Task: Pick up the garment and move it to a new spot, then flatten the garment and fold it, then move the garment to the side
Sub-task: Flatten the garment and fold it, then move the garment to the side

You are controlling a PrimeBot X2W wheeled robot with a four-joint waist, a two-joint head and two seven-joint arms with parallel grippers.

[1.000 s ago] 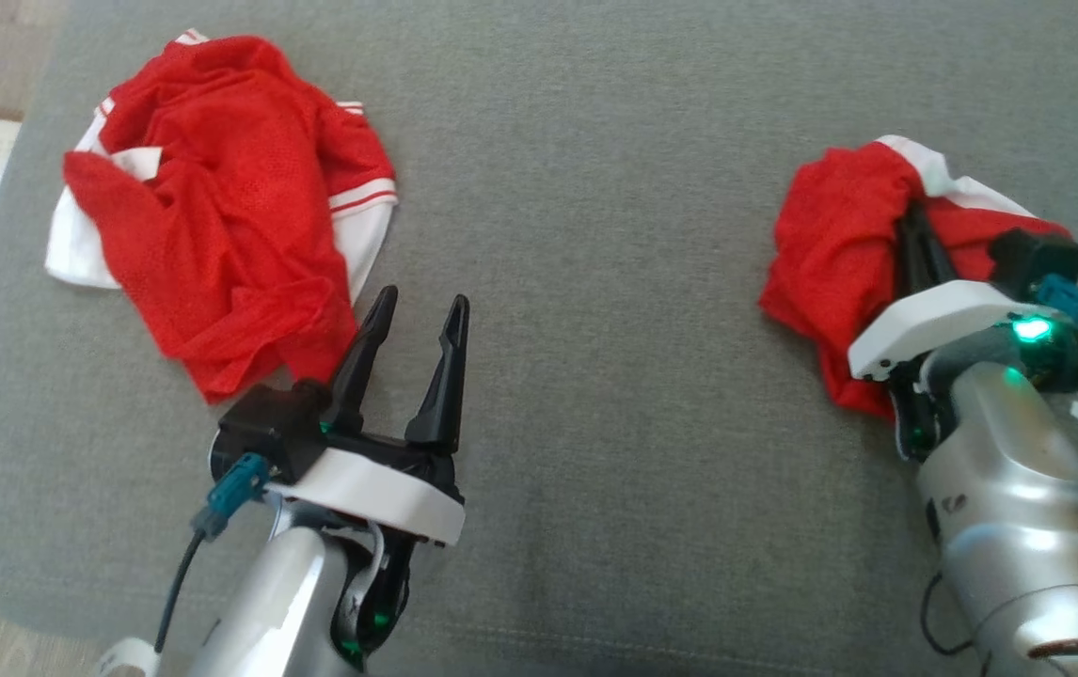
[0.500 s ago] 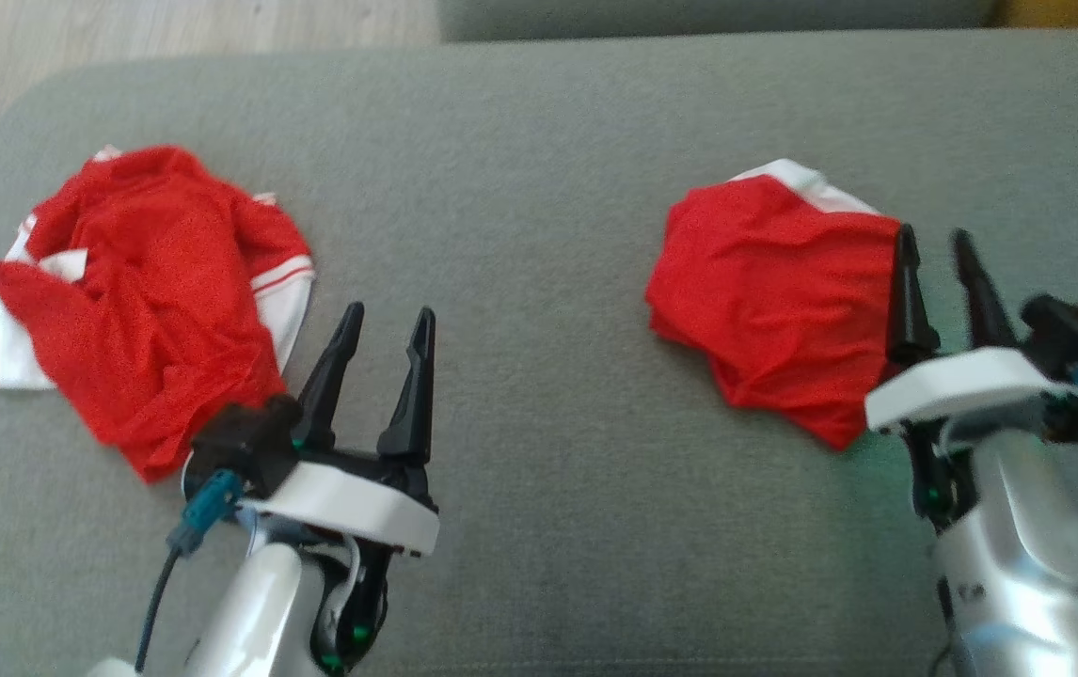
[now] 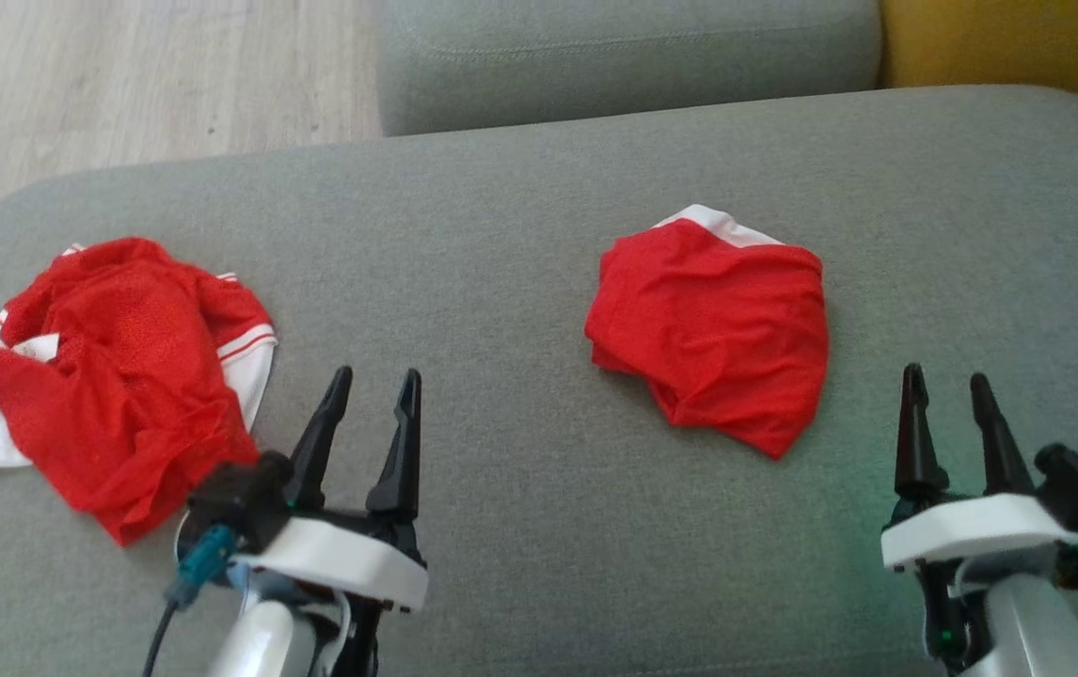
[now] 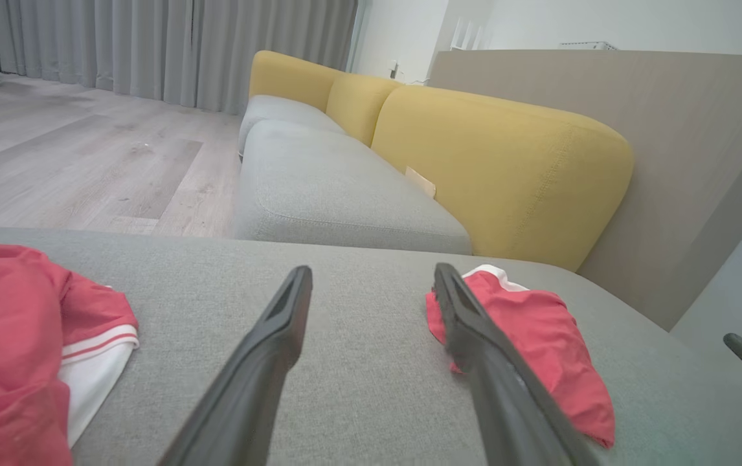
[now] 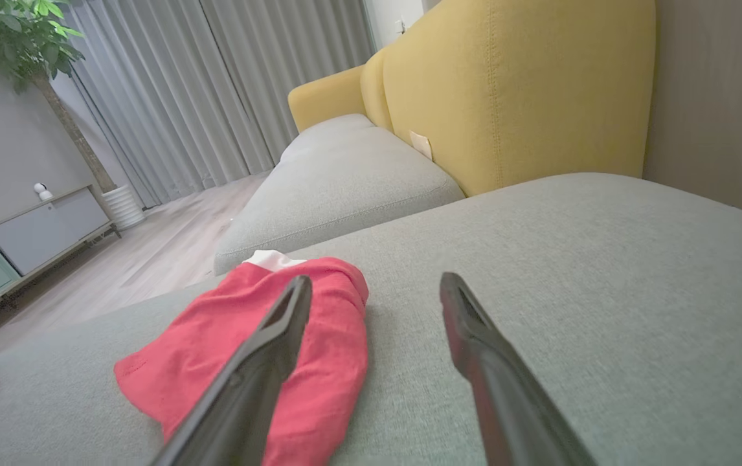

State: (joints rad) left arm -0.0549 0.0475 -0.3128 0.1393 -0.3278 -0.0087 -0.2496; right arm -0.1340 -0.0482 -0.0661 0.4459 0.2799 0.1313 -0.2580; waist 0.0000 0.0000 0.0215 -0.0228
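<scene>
Right gripper is pulling back from the folded red garment. A second ago its fingers were buried in the cloth; half a second ago they were at its right edge. Now it is standing apart, below and right of the garment, fingers spread, nothing between them. Garment is settling from a bunched heap into a flatter packet. Head camera is tilting up, bringing wood floor and yellow backrest into frame.
</scene>
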